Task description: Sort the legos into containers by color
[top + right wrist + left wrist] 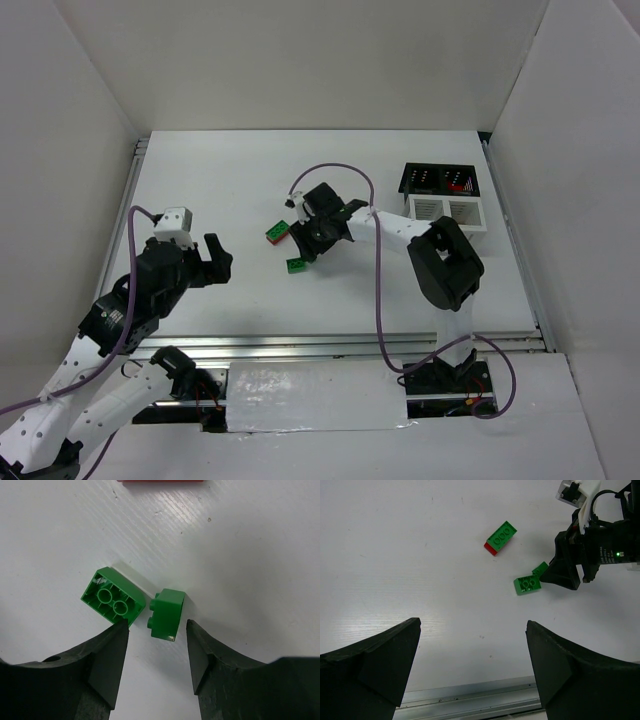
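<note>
Two green legos lie together on the white table. One is overturned with its hollow underside up [114,597]. A smaller one [166,613] lies on its side just right of it. My right gripper [156,625] is open just above them, its tips either side of the smaller brick's near end, not gripping it. A green-on-red stacked lego [500,537] lies to the left [277,233]. The black container [440,181] and the white slatted container [447,211] stand at the back right. My left gripper [472,630] is open and empty near the front left.
The black container's right compartment holds something red [460,183]. A metal rail [340,347] runs along the table's front edge. White walls close in the table on three sides. The right arm's purple cable [378,280] loops over the table's middle.
</note>
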Available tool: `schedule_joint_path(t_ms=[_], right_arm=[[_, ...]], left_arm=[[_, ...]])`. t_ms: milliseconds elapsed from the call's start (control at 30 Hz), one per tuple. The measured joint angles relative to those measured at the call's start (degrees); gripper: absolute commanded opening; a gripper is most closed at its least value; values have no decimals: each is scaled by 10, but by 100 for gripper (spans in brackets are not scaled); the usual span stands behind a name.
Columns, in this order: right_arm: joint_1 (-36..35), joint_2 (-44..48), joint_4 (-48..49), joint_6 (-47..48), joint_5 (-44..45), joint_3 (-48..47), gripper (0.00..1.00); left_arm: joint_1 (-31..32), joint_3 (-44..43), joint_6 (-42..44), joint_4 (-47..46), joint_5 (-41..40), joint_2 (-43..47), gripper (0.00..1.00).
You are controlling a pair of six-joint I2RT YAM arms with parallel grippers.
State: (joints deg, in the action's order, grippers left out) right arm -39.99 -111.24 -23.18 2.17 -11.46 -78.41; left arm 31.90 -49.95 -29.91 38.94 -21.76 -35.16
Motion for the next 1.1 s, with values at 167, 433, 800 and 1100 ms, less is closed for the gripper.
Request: schedule_joint_path(t_ms=[167, 433, 800, 1100], right_arm=[[0, -19, -1, -9, 19, -4, 52], [0, -33, 4, -22, 40, -3, 0], [97, 227, 28, -167, 167, 111, 0], [300, 390, 15, -284, 308, 143, 2]], left_arm=[[0, 0, 0, 0, 1, 0, 100], [0, 0, 0, 0, 2, 0, 100], [0, 0, 0, 0, 3, 0, 100], [-2, 0, 2, -1, 6, 1, 99]])
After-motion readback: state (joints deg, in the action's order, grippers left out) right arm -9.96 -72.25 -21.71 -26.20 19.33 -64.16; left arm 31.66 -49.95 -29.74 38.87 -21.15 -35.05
